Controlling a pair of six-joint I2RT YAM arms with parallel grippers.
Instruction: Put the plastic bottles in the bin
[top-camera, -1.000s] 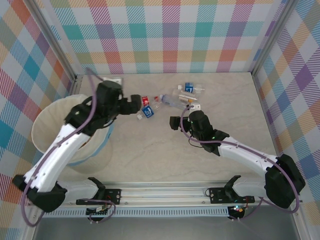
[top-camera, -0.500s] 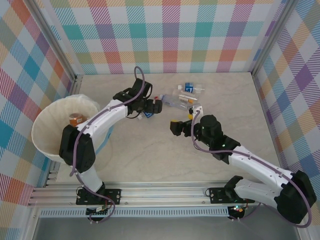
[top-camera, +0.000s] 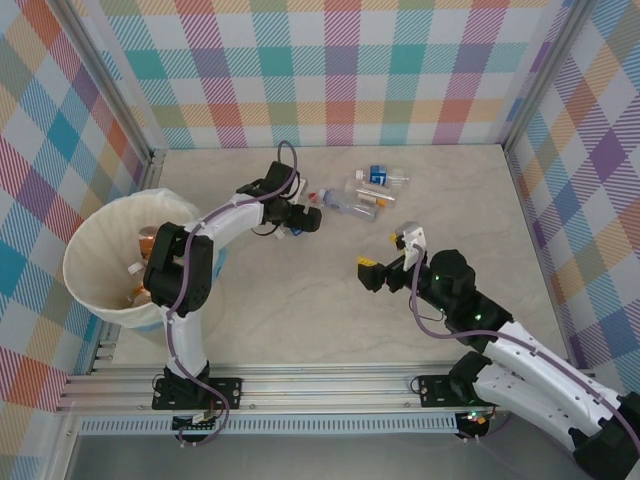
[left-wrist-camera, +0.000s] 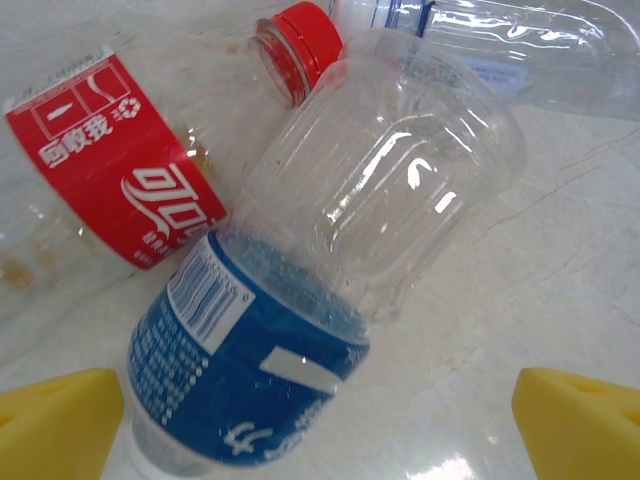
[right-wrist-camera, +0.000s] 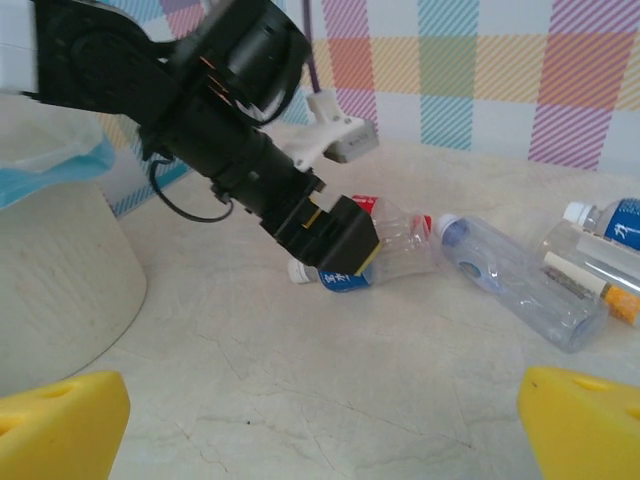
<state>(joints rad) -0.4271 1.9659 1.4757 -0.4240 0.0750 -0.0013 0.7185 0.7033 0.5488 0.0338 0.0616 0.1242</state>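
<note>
A blue-labelled plastic bottle (left-wrist-camera: 250, 340) lies on its side across a red-labelled one (left-wrist-camera: 110, 190) with a red cap (left-wrist-camera: 300, 35). My left gripper (top-camera: 305, 218) hangs just above them, open, its yellow pads either side of the blue-labelled bottle (right-wrist-camera: 345, 280) without touching it. More clear bottles (top-camera: 345, 205) (top-camera: 378, 180) lie to the right of it. The bin (top-camera: 85, 245) stands at the left with bottles (top-camera: 150, 240) inside. My right gripper (top-camera: 385, 262) hovers open and holds nothing over the middle of the table, facing the bottles.
The bottles (right-wrist-camera: 510, 275) (right-wrist-camera: 600, 225) are bunched near the back wall. The bin's wall (right-wrist-camera: 60, 290) rises close on the right wrist view's left. Plaid walls and metal posts (top-camera: 520, 170) close off the table.
The left arm has come down to the bottles and stretched low over them. The right gripper has drawn back toward the near right.
</note>
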